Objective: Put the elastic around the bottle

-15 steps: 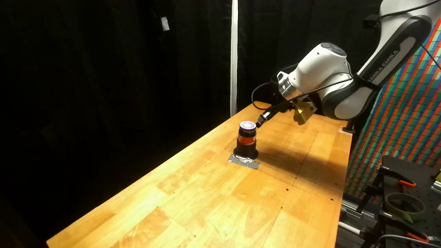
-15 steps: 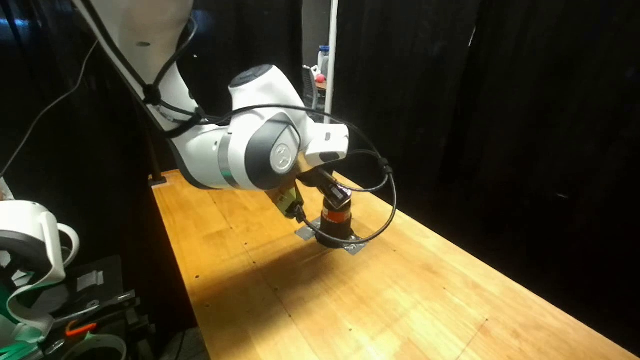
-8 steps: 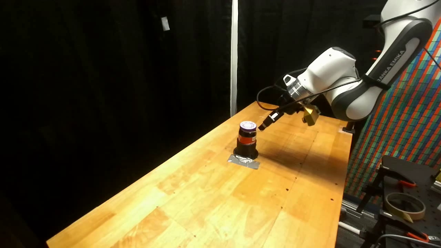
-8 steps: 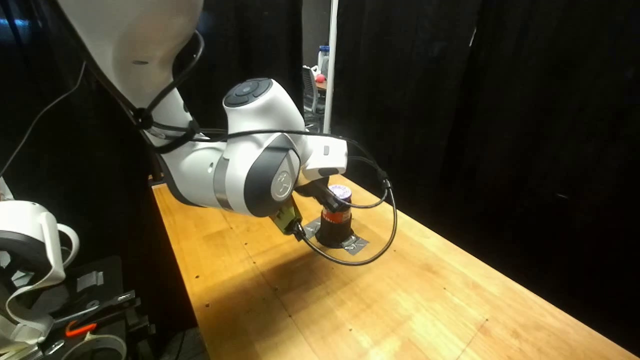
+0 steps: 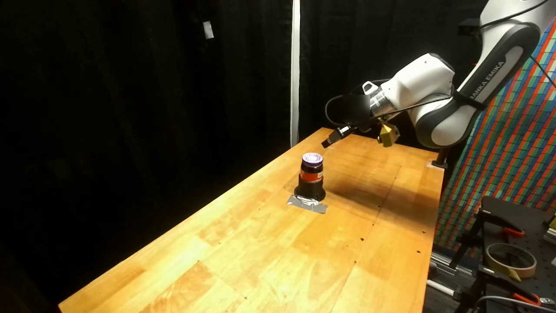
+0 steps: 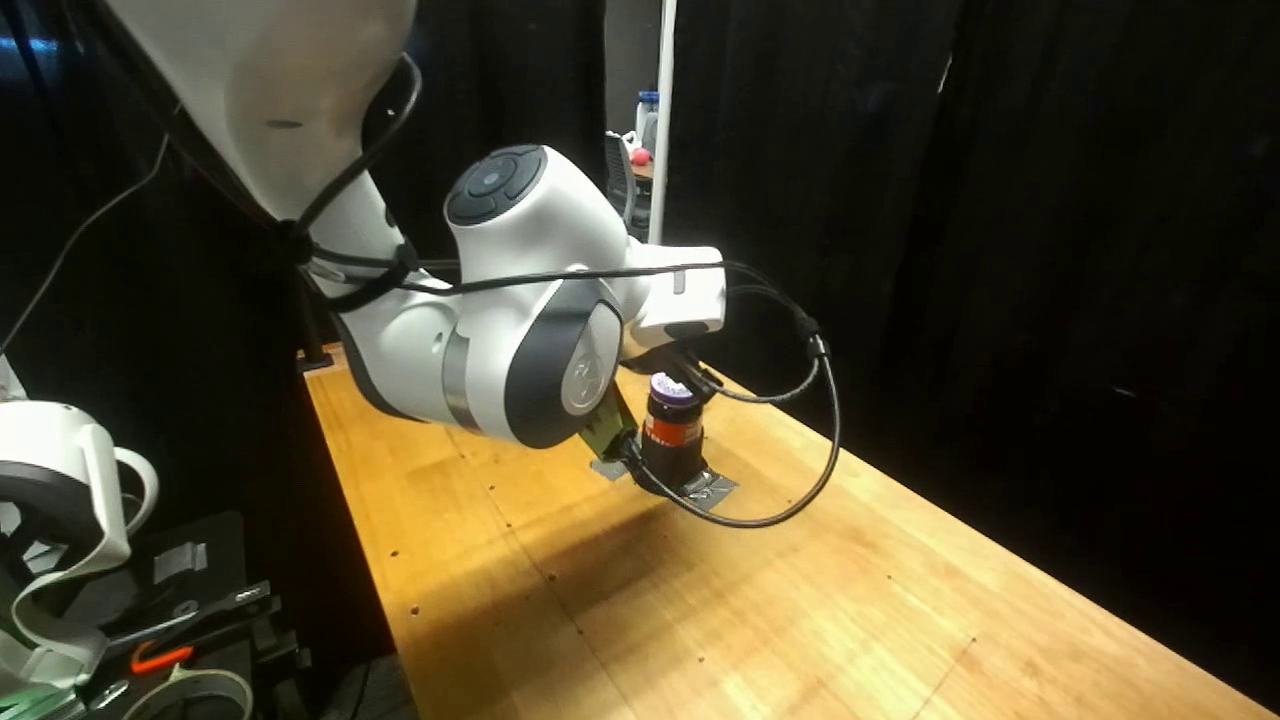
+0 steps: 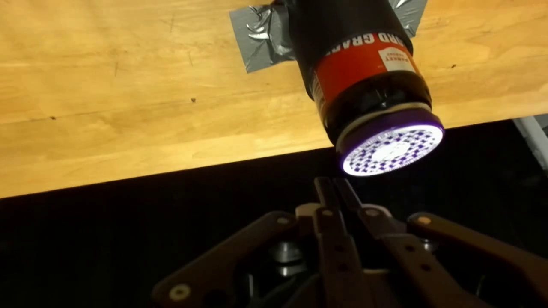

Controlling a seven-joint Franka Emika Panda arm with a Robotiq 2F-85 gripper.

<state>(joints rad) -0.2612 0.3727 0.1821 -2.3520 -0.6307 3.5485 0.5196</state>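
The bottle is dark with an orange-red label and a purple-rimmed white lid. It stands upright in a black holder in both exterior views (image 5: pixel 311 176) (image 6: pixel 672 432), and shows large in the wrist view (image 7: pixel 361 64). A thin tan band, which looks like the elastic (image 7: pixel 381 116), runs round the bottle just under the lid. My gripper (image 5: pixel 326 143) is above and beyond the bottle, apart from it. In the wrist view its fingertips (image 7: pixel 334 180) are nearly together just beside the lid, with nothing visible between them. In an exterior view the fingers (image 6: pixel 706 385) are partly hidden behind the lid.
The black holder (image 5: pixel 310 190) is fixed to the wooden table (image 5: pixel 269 261) with grey tape (image 5: pixel 306 206). A cable loop (image 6: pixel 745 522) hangs from my wrist in front of the bottle. A side cart holds a tape roll (image 5: pixel 511 260). A dark curtain borders the table's long edge.
My gripper first drew back and down from the lid, with a faint strand between it and the bottle. It has since risen, and that strand no longer shows. The bottle has not moved.
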